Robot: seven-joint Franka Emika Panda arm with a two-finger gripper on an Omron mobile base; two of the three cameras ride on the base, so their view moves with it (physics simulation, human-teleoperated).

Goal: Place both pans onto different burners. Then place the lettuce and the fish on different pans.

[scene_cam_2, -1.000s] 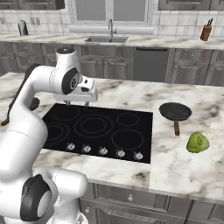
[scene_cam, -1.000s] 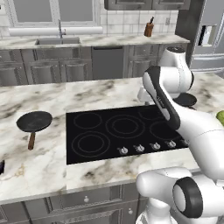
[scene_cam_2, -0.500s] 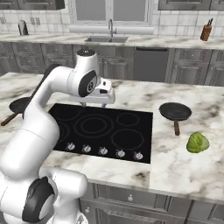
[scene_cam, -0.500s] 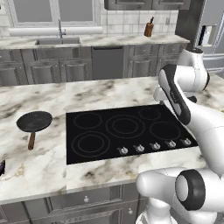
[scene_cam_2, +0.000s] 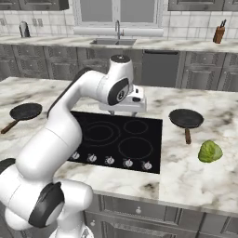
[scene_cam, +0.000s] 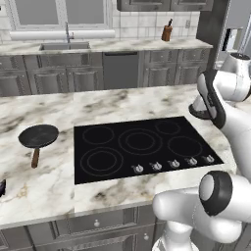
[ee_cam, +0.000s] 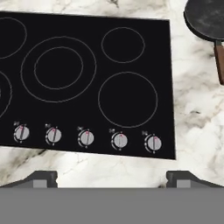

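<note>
Gleaming black glass cooktop [ee_cam: 87, 83] beside round dark pan [ee_cam: 205, 19].

Glossy black glass cooktop [ee_cam: 87, 87], veined marble counter [scene_cam_2: 195, 176], wooden pan handle [ee_cam: 219, 61]

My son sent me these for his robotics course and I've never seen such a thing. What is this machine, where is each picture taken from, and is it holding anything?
It is a white robot arm on a drivable base, in a computer-rendered kitchen. Two pictures come from cameras on the base, behind the arm to its left and right. The third comes from a camera on its hand, looking down past the open gripper, which holds nothing. On the marble counter is a black cooktop with ring-marked burners and a row of knobs. A frying pan sits to its right, with a lettuce nearby. A second pan sits to the left. Both pans are still off the burners.
</note>
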